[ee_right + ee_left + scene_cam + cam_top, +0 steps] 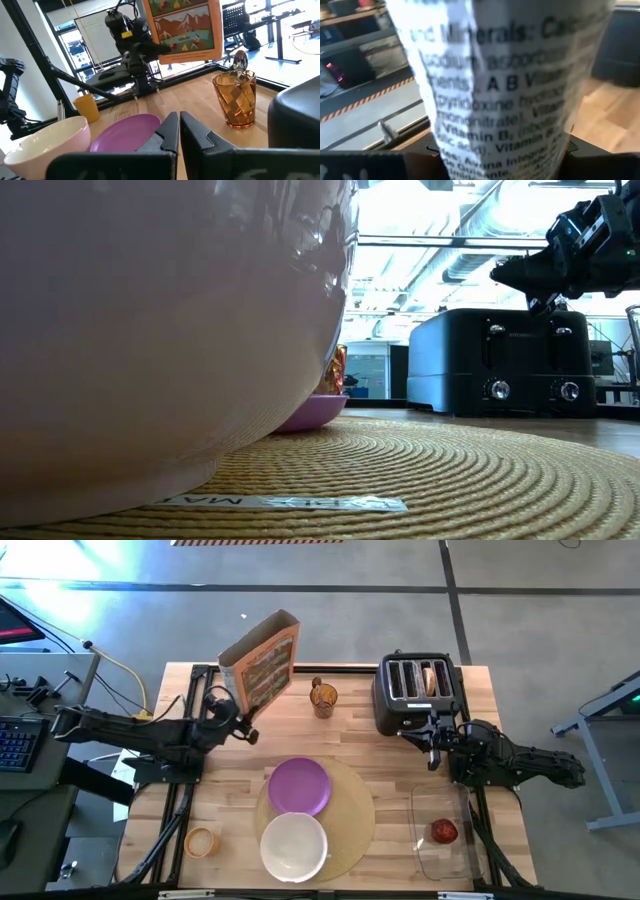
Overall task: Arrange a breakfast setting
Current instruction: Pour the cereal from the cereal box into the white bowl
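Gripping cereal box (262, 662): left gripper (240, 726), raised; right gripper (432, 743): closed, empty, by toaster (415, 690)

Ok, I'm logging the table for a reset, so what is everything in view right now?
cereal box: one, tan-orange, lifted and tilted at the back left, in the left gripper
toaster: one, black, back right, a bagel in a slot
amber glass: one, back centre, spoon standing in it
mat: one, round, tan, front centre
plate: one, purple, on the mat
bowl: one, white, on the mat in front of the plate
small cup: one, orange, front left
clear tray: one, front right, holding a red apple
left gripper: gripping the cereal box
right gripper: shut, empty, in front of the toaster
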Motion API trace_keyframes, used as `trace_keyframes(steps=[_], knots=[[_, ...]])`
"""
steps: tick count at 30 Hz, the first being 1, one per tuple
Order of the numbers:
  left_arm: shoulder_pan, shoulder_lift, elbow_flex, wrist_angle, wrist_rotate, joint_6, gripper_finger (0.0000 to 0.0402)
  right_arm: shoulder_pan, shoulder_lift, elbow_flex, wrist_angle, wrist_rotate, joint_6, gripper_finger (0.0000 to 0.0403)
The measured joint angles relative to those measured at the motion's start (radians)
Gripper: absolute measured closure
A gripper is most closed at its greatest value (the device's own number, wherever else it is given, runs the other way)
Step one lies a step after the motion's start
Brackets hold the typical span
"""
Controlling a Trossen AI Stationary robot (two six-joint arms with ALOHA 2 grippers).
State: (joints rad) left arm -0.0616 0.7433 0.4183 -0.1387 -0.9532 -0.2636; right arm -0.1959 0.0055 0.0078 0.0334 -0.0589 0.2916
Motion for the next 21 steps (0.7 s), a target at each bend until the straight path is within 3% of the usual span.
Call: trace_keyframes(steps=[12, 21], knots=[[-0.065, -0.124, 0.005, -0.008, 0.053, 0.277, 0.0225, 0.0, 0.0, 0.0, 0.0, 0.0, 0.0, 0.0402], [-0.112, -0.12, 0.2, -0.282, 0.057, 0.373, 0.0225, 0.0, 0.0, 0.0, 0.0, 0.001, 0.023, 0.0402]])
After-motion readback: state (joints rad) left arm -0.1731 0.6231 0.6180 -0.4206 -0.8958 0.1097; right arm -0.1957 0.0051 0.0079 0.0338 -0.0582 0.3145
